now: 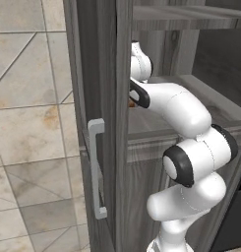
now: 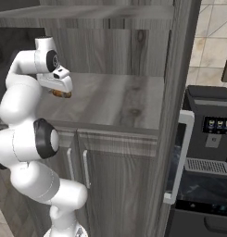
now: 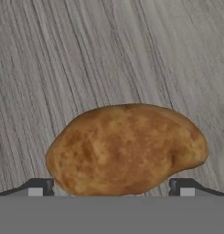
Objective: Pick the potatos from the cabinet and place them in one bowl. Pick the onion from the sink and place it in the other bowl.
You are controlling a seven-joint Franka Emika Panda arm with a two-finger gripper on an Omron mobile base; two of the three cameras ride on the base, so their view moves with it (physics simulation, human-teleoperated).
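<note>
On the cabinet point(image 2: 133, 41) shelf point(image 2: 119, 99), near its left edge as the right base view has it, we have the gripper point(image 3: 111, 189) lowered straight over one of the potatos point(image 3: 127, 148), the orange-brown one. Our jaws stand wide apart, one tip at each end of the potato's long body, and nothing is clamped yet.

To do this grasp well, we judge that we should sink a little further so the tips point(image 3: 40, 188) reach past the widest part, then close across the short axis. The potato lies with its long axis across the gap, so we may need to turn the wrist first; closing on the ends could make it squirt out. We should keep the hand centred, since the skin is rounded and likely to roll on the smooth wood.

From the base cameras the potato is only a small brown sliver under the hand, and the arm point(image 1: 186, 123) and the cabinet door point(image 1: 100, 123) cover much of the shelf. Whether the tips already touch the shelf we cannot tell.
</note>
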